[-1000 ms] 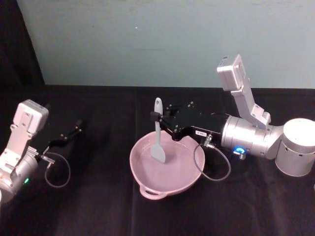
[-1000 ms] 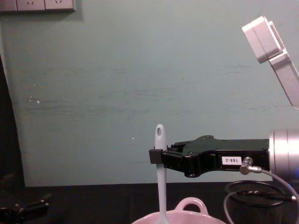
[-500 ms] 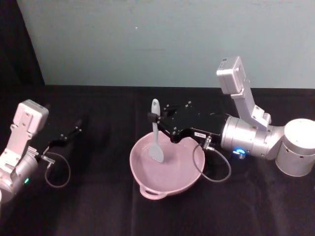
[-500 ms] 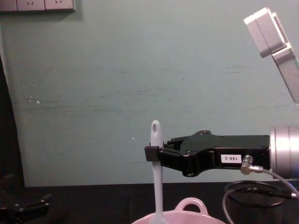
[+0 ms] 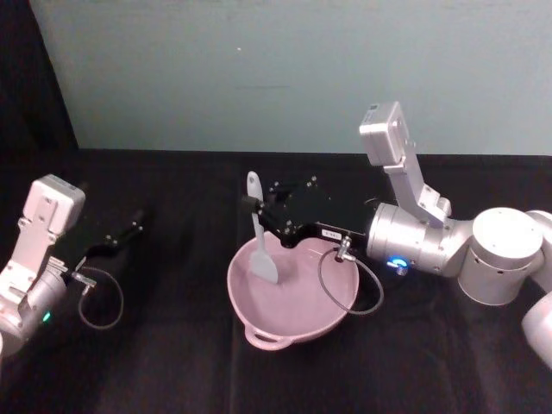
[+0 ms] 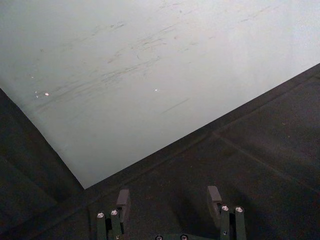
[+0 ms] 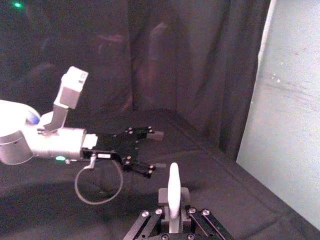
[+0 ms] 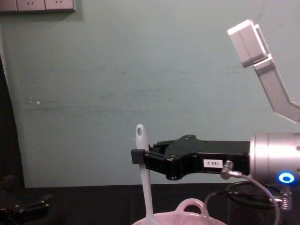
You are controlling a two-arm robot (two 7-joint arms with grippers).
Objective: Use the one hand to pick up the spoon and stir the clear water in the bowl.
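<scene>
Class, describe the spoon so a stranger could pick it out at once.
Find the pink bowl on the black table. Standing in it, gripped by the right end effector, is the spoon: slim, flat-headed, and white beside pink and black neighbours.

Head camera: mounted high, faces forward and down. Wide; takes in the black table (image 5: pixel 172 371), both arms and the bowl (image 5: pixel 302 302).
Chest camera: lower, faces level toward the wall (image 8: pixel 93 70). Near; right gripper (image 8: pixel 137 156) and spoon (image 8: pixel 146 187) in side profile, both shared with the head view.
Left wrist camera: looks past the left gripper (image 6: pixel 168 197) at table and wall.
Right wrist camera: looks over the spoon handle, across to the left gripper farther off.
</scene>
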